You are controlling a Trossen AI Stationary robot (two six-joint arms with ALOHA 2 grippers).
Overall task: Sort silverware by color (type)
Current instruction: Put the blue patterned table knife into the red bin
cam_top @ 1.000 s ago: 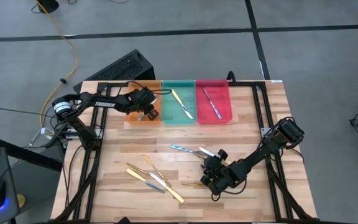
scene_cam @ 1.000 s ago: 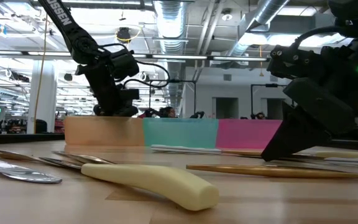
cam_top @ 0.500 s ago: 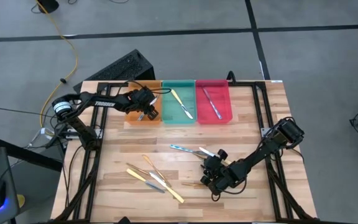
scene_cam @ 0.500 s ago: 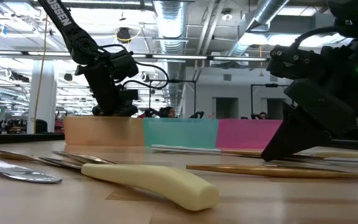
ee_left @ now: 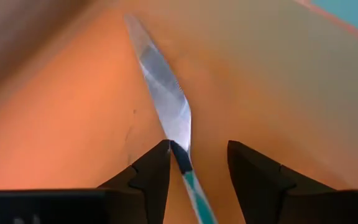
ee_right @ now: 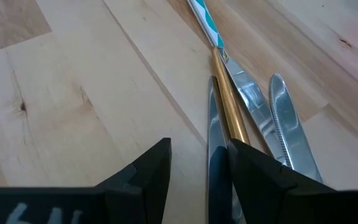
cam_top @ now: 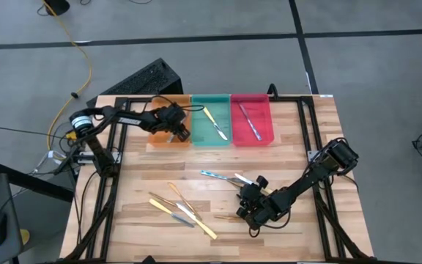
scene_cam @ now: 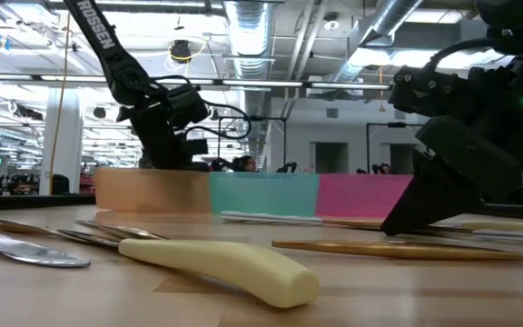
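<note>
Wooden table (cam_top: pixel 138 183), pale butcher-block planks, black metal framing along its left and right edges. Three shallow plastic trays side by side at the far edge, touching: orange tray (cam_top: pixel 157 140) leftmost, green tray (cam_top: pixel 201 137) in the middle, red tray (cam_top: pixel 264 136) rightmost. In the low view they read as a low coloured wall: orange (scene_cam: pixel 150 192), green (scene_cam: pixel 263 193), red (scene_cam: pixel 363 194).

Grey floor (cam_top: pixel 357 66) around the table, dark seam lines crossing it. Yellow cable (cam_top: pixel 86 66) trailing across the floor at far left. Black ribbed panel (cam_top: pixel 143 79) behind the table's far-left corner.

Beyond the table, low view: open ceiling with ducts (scene_cam: pixel 248 23) and strip lights.
</note>
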